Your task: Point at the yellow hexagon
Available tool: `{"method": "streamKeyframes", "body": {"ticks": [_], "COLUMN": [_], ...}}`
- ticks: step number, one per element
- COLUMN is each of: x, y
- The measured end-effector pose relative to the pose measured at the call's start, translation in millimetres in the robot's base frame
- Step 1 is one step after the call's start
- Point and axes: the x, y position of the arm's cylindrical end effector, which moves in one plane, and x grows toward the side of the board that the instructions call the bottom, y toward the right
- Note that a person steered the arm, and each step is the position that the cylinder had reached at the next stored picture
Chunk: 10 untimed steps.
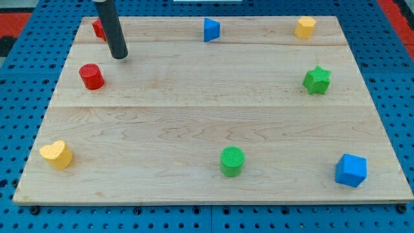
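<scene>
The yellow hexagon (305,27) sits at the top right corner of the wooden board (213,97). My tip (119,56) rests on the board at the top left, far from the hexagon. It is just right of a red block (99,29) that the rod partly hides, and above right of the red cylinder (92,76).
A blue triangular block (211,30) is at top centre. A green star (317,79) is at the right. A yellow heart (57,155) is at bottom left, a green cylinder (232,161) at bottom centre, a blue cube (351,170) at bottom right.
</scene>
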Motion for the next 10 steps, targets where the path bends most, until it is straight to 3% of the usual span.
{"method": "streamKeyframes", "body": {"ticks": [5,10], "x": [10,10], "y": [5,257]}}
